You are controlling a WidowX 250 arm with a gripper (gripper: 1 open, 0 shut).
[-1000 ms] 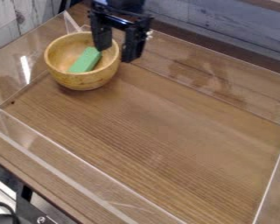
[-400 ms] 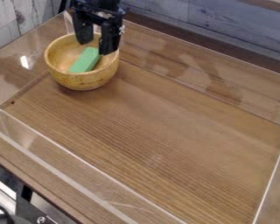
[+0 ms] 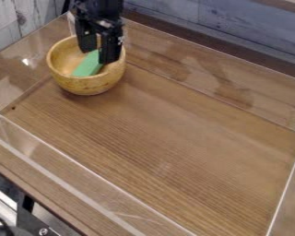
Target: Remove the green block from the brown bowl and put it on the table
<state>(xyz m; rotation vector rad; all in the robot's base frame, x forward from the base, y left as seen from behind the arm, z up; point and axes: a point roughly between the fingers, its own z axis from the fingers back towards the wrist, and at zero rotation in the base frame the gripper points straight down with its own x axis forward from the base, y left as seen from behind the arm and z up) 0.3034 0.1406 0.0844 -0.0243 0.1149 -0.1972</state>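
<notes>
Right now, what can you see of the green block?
The green block is a small, flat, bright-green bar with plain faces. It lies tilted inside the bowl, leaning on the inner wall, long axis running toward the far rim. Its far end is hidden behind the open end effector above it; contact cannot be told.

Gripper [image 3: 97, 48] pointing down over bowl [image 3: 66, 84], jaws spread wide, fingertips dipping inside the far-right part of the rim. Green block [image 3: 86, 64] lying tilted inside the bowl, its far end partly hidden behind the black fingers [image 3: 112, 49]; contact with the block unclear. Bowl standing on the table [image 3: 175, 129] near the far-left corner. Rest of the wood-grain top glossy under its clear cover, with raised transparent edges along the sides.
</notes>
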